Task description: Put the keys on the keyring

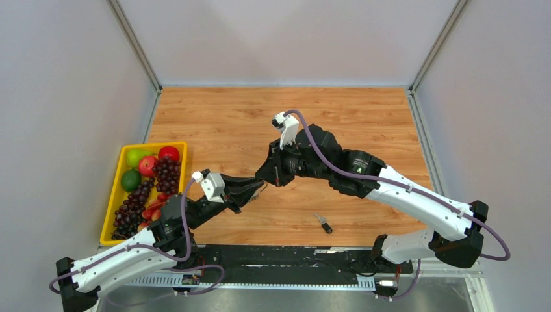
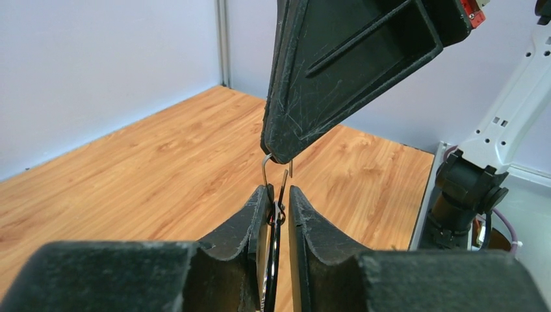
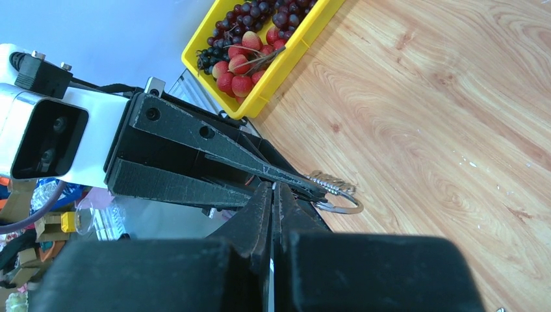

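Above the table (image 1: 214,123), jaws tip-to-tip.

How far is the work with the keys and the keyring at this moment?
Done: the keyring is up off the table, held between both arms. In hand: the left gripper is closing on it, and the right gripper, shut, seems to pinch its wire from above, as if to spread it. Left: the black-headed key lies alone on the table, not yet threaded.

keyring (image 3: 331,185) silver; key (image 1: 323,223) black head, silver blade; tray (image 1: 112,207) yellow; table (image 1: 364,123) wood-grain brown.
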Tool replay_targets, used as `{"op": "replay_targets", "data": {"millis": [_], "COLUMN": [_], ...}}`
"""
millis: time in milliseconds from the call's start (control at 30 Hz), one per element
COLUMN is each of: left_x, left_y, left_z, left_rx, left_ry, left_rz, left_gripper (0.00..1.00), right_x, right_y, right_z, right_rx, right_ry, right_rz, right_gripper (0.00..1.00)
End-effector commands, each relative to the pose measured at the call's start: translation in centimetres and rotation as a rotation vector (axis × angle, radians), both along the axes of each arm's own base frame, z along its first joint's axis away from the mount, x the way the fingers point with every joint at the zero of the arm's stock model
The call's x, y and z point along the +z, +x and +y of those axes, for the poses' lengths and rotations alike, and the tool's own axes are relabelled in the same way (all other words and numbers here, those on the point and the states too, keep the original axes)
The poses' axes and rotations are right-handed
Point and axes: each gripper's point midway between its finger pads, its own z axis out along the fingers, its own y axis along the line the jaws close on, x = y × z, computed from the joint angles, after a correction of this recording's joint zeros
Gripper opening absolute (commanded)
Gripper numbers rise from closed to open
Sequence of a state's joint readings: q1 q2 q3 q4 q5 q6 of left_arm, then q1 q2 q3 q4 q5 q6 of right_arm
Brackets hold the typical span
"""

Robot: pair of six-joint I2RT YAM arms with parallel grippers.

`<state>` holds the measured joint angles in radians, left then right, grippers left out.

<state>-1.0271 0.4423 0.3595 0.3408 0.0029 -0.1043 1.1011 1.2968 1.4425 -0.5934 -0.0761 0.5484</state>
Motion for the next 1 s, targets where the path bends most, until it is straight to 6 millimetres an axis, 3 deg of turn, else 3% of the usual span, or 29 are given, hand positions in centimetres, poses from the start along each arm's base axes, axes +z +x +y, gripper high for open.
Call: {"op": "replay_targets", "data": {"millis": [0,133,200,433,967], "left_x": [1.4,1.8,2.2,2.9,3.3], "left_y": [-0.3,-0.5,-0.8,-1.7,-1.5], "left_z": [0.2,0.6,0.7,0.8,0.7], "left_rx": [-0.003,-0.003,-0.015,-0.056,-0.049], "left_ry": [-0.032,-0.052,-0.068,-0.101,-0.087], "left_rz": [-0.039,-0.049,-0.059,-0.083,-0.051], "left_gripper": [0.22,0.03,0.01,0.02,0.0], "right_x": [3.1,2.9,2.7,2.4,2.3], "right_y": [0.0,0.1,0.1,0.0,-0.2], "right_z": [0.3,0.2,0.2,0.2,0.3], "right_rx": [-0.003,-0.005,-0.006,-0.007,0.0], "right_ry": [0.076,0.071,0.066,0.063,0.059], "right_rz": [-0.047,-0.048,-0.046,-0.041,-0.039], "right_gripper": [0.0,0.0,0.0,0.0,0.0]}}
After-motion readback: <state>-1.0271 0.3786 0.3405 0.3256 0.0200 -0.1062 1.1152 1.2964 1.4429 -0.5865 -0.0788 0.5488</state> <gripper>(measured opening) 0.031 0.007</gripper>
